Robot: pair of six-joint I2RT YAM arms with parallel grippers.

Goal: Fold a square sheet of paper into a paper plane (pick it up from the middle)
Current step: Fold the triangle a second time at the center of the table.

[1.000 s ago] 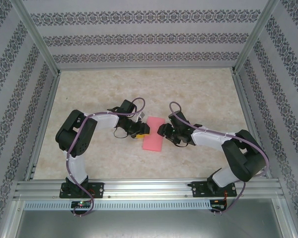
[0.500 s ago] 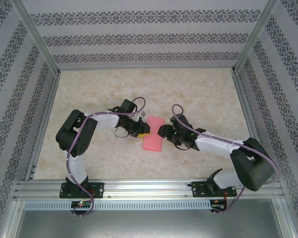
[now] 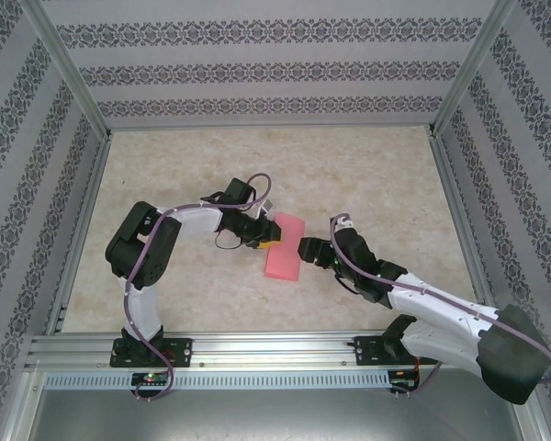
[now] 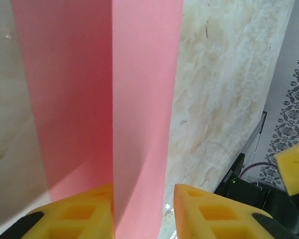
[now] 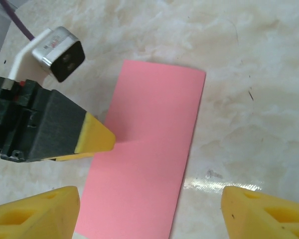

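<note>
At the left edge of the square sheet of paper (image 3: 285, 248), folded and lying flat, the left gripper (image 3: 267, 235) is set with fingers narrowly apart; a pinch cannot be confirmed. Just right of the sheet, the right gripper (image 3: 306, 248) is spread wide. If only one layer is caught, the crease could be skewed

A robot test cell in a lab is indicated by the marble-patterned table (image 3: 367, 165) being boxed in by aluminium posts (image 3: 66, 69) and patterned wallpaper (image 3: 257, 72), with the left arm (image 3: 145, 276) and right arm (image 3: 441, 312) bolted to slotted metal rails (image 3: 275, 349) along its near edge.
</note>
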